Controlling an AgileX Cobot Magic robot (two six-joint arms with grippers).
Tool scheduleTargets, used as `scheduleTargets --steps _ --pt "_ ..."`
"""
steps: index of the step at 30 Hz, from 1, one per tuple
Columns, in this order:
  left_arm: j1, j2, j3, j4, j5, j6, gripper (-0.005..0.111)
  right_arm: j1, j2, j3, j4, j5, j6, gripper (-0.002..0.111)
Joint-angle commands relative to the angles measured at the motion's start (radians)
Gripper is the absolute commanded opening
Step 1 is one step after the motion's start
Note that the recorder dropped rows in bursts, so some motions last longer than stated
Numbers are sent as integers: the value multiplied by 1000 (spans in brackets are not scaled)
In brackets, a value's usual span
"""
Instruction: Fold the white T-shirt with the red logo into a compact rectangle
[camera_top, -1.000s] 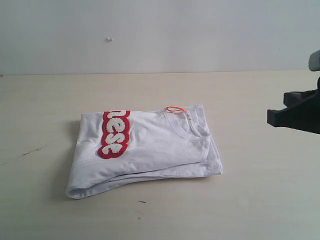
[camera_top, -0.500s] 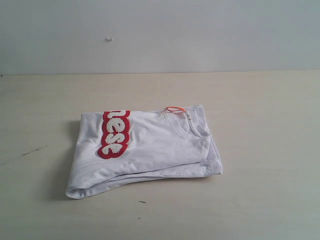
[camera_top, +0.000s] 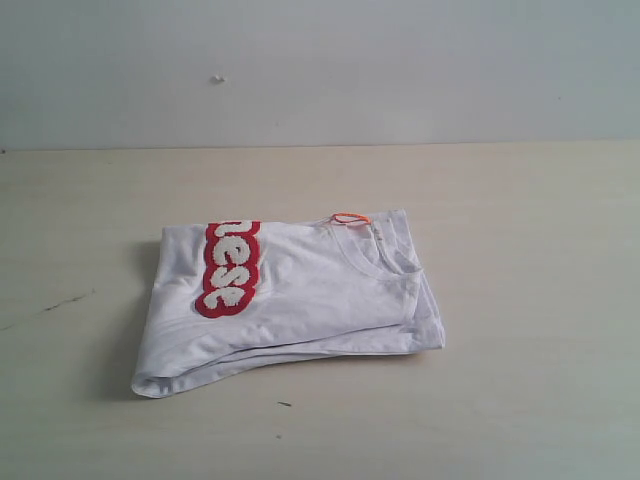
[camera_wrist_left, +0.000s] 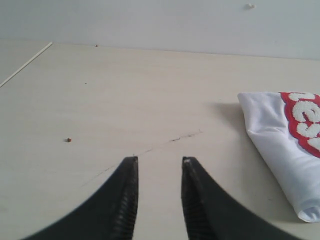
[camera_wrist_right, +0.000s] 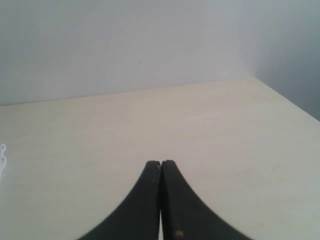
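Large white cotton T-shirt (camera_top: 310, 300) lies mid-way across pale wooden table (camera_top: 520, 250), already a compact rectangle, red-outlined fuzzy logo strip (camera_top: 228, 265) uppermost. Folding appears complete; layered edges slightly uneven. Black left gripper (camera_wrist_left: 159, 161): jaws parted, empty, beside shirt. Black right gripper (camera_wrist_right: 161, 164): jaws together, empty.

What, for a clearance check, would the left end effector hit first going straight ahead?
Likely only bare table; the left end effector points past the white T-shirt, which lies off to one side.

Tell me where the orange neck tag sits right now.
In the exterior view, the orange tag lies at the far edge of the folded white T-shirt, beside the collar, right of the red logo.
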Motion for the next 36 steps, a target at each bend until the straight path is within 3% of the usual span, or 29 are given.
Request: scheduleTargets --steps 1,18,25,36 --pt "2 -7 -1 -6 -9 -3 31 -7 -16 5 -7 77 -32 0" --pt "2 -7 -1 -6 -9 -3 31 -4 -176 5 -7 292 -85 0" --pt "2 -7 -1 -6 -9 -3 31 -4 -358 5 -7 390 -85 0" --pt "2 -7 -1 -6 -9 -3 31 -4 -394 5 -8 349 -94 0"
